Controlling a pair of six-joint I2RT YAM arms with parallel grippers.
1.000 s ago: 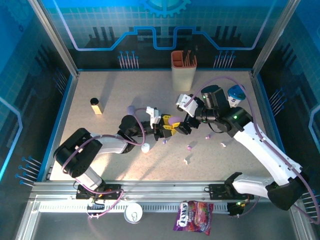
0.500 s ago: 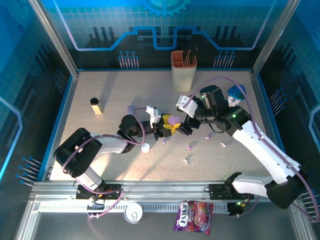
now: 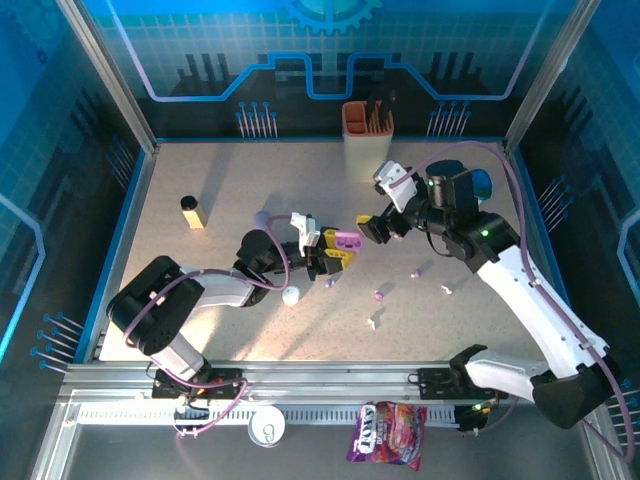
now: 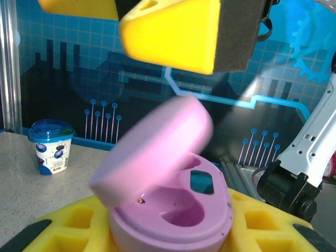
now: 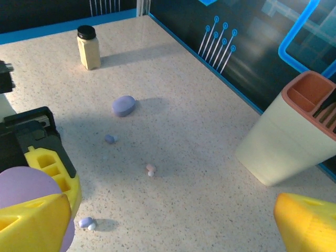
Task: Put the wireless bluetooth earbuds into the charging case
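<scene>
Left gripper (image 3: 338, 252) is clamped partway closed on the pinkish-purple charging case (image 4: 173, 220), yellow pads either side; the lid's tipped up and the two sockets are showing on my left wrist cam. Right gripper (image 3: 376, 227) hangs just beside the case, jaws spread as wide as they go, holding nothing. The earbuds (image 3: 378, 295) lie loose on the tabletop (image 3: 230, 330), most to the right of the case; a lilac case (image 5: 124, 105) sits well apart.
</scene>
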